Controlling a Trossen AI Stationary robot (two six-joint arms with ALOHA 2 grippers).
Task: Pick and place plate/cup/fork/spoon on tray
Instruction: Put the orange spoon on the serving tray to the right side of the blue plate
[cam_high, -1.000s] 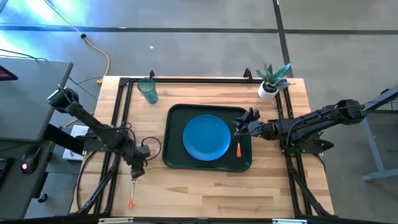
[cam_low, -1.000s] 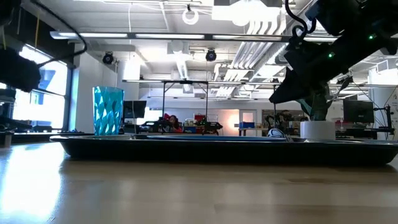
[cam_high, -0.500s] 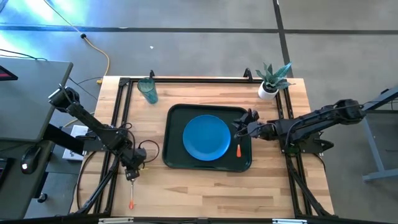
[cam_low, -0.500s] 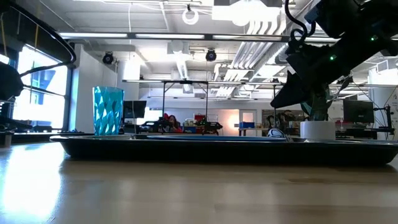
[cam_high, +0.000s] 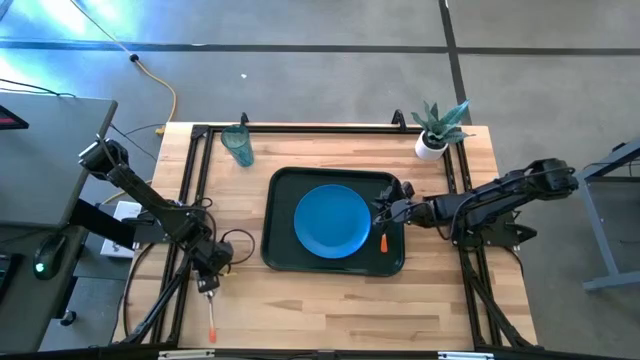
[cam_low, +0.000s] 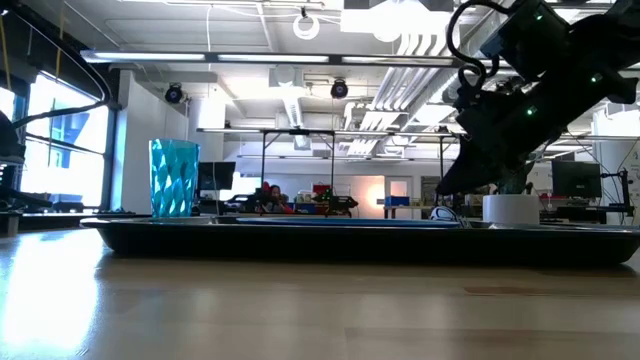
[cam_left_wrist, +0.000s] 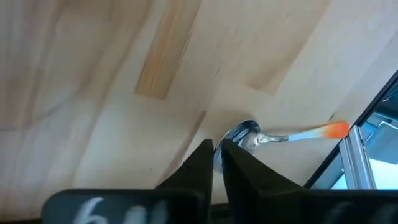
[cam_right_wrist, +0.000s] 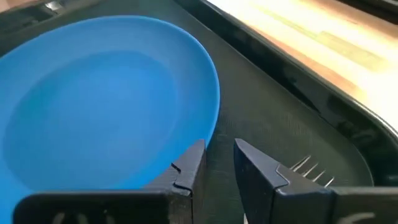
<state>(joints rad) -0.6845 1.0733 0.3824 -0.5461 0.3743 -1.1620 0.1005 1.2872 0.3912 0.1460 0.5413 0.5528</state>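
Note:
The blue plate (cam_high: 332, 221) lies on the dark green tray (cam_high: 280, 250), and the fork (cam_high: 384, 240) lies on the tray to the plate's right, its tines (cam_right_wrist: 308, 167) toward the far edge. The teal cup (cam_high: 238, 145) stands on the table at the far left. The spoon (cam_high: 212, 315) lies on the table near the left front. My left gripper (cam_high: 207, 284) is down at the spoon's bowl, its fingers nearly together. My right gripper (cam_right_wrist: 219, 152) hovers low over the tray between the plate (cam_right_wrist: 93, 93) and the fork, slightly open and empty. My left gripper has its fingertips at the rim of the spoon's bowl (cam_left_wrist: 239, 135), the end away from the orange handle (cam_left_wrist: 333, 130). The fingers come from above, slanting. A silver edge shows in the narrow gap between them. The spoon lies on the table.
A white pot with a spiky green plant (cam_high: 435, 130) stands at the table's far right corner. A black frame (cam_high: 300, 130) runs along the table's far and side edges. Bare wood lies in front of the tray.
My left gripper has moved toward the table's near left, to the spoon's bowl. My right gripper has shifted a little toward the near edge over the tray and sunk lower. The fork, plate and cup have stayed where they were.

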